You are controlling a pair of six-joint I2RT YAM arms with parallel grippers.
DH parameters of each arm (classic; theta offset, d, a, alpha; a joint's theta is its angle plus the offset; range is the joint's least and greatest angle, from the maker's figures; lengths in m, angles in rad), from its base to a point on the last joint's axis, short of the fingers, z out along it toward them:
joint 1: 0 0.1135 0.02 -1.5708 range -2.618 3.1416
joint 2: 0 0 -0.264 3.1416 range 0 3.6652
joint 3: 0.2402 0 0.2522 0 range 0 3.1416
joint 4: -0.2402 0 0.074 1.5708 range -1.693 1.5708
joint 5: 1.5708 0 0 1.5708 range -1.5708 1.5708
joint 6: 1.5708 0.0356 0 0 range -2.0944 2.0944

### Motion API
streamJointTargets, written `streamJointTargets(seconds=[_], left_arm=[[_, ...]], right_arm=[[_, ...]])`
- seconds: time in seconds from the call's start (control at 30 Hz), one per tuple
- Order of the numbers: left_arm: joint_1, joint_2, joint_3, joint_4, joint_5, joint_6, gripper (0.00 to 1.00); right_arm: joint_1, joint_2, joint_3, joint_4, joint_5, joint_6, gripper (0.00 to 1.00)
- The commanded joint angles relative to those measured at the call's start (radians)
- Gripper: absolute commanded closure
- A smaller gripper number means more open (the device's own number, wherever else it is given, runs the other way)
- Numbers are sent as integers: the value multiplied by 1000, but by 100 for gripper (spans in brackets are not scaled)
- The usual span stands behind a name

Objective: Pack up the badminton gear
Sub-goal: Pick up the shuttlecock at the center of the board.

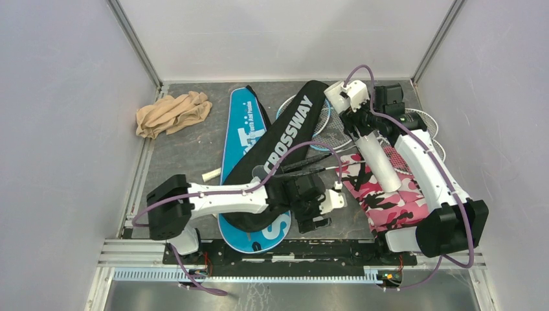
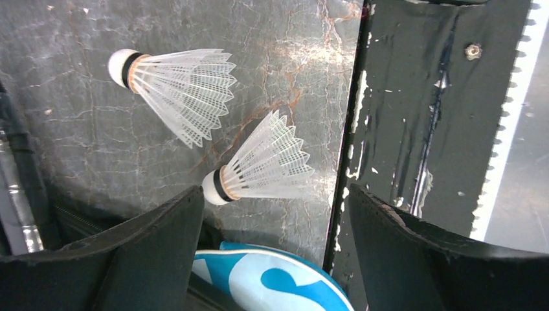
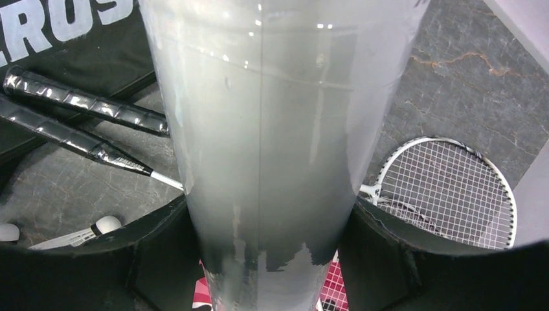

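Two white plastic shuttlecocks (image 2: 175,84) (image 2: 262,165) lie on the grey table just ahead of my left gripper (image 2: 275,207). That gripper is open with nothing between its fingers, low near the front rail (image 1: 317,217). The blue cover (image 2: 278,278) (image 1: 243,136) lies under it. My right gripper (image 3: 272,214) (image 1: 364,126) is shut on the long white tube (image 3: 272,129) (image 1: 379,159), which slants above the table. The black CROSSWAY cover (image 1: 285,139) lies across the blue one. A silver racket head (image 3: 453,188) rests to the right. Two black racket handles (image 3: 84,107) lie to the left.
A pink camouflage cover (image 1: 388,194) lies under the tube at the right front. A tan cloth bundle (image 1: 171,113) sits at the back left. The shuttlecocks lie by the handles. The black front rail (image 2: 414,116) runs beside the shuttlecocks. Grey walls enclose the table.
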Motion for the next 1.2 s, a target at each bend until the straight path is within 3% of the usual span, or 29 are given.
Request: streamJointTargets(seconds=[0.0,0.17,0.37,0.57,1.0,1.17], left_arm=[[-46,66,57,46,-152,-91,13],[-52,136,93,20,-238,-100,17],[-57,142,100,-2,-299,-58,31],[-56,122,99,-15,-308,-19,57],[-56,29,124,-61,-384,117,96],[-51,-25,150,-95,-403,172,98]], right_arm=[[-6,-44,-14,41,3,3,93],[-8,-54,-17,38,-5,0,93],[-10,-44,-16,30,-28,-6,93],[-9,-25,1,21,-45,-9,93],[-8,-2,42,-14,-77,-34,92],[-9,1,65,-43,-123,-72,91]])
